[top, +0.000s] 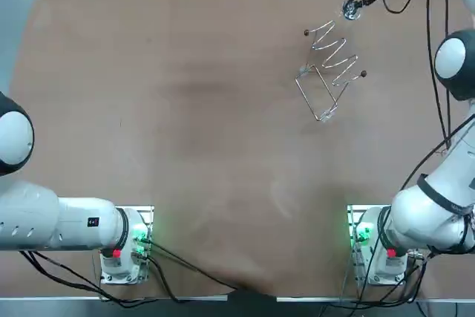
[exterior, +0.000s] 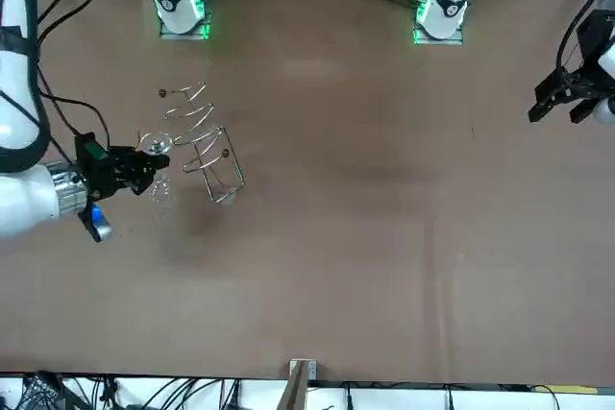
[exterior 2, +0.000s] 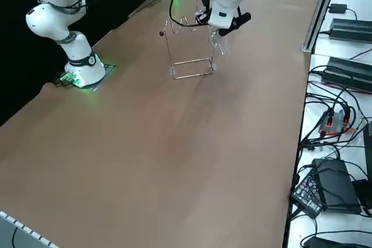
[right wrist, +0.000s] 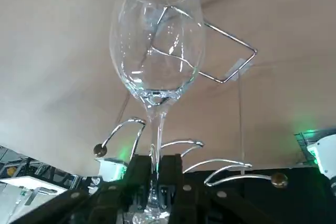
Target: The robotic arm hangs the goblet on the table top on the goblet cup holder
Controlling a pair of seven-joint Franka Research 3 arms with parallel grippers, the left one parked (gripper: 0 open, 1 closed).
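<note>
Goblet (right wrist: 155, 51) hangs bowl-down, stem clamped in the right pincer (right wrist: 156, 174), just beside the wire holder (top: 330, 64) on the counter (top: 185, 109).

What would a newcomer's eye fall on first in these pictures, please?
First the clear goblet, gripped by its stem in the right hand with its bowl hanging down, above the table. Right beside it stands the wire goblet cup holder, its zigzag arms bare.

Clear goblet (right wrist: 156, 51) in black claw (right wrist: 156, 170) beside silver wire holder (top: 330, 72), over brown table (top: 185, 109).
</note>
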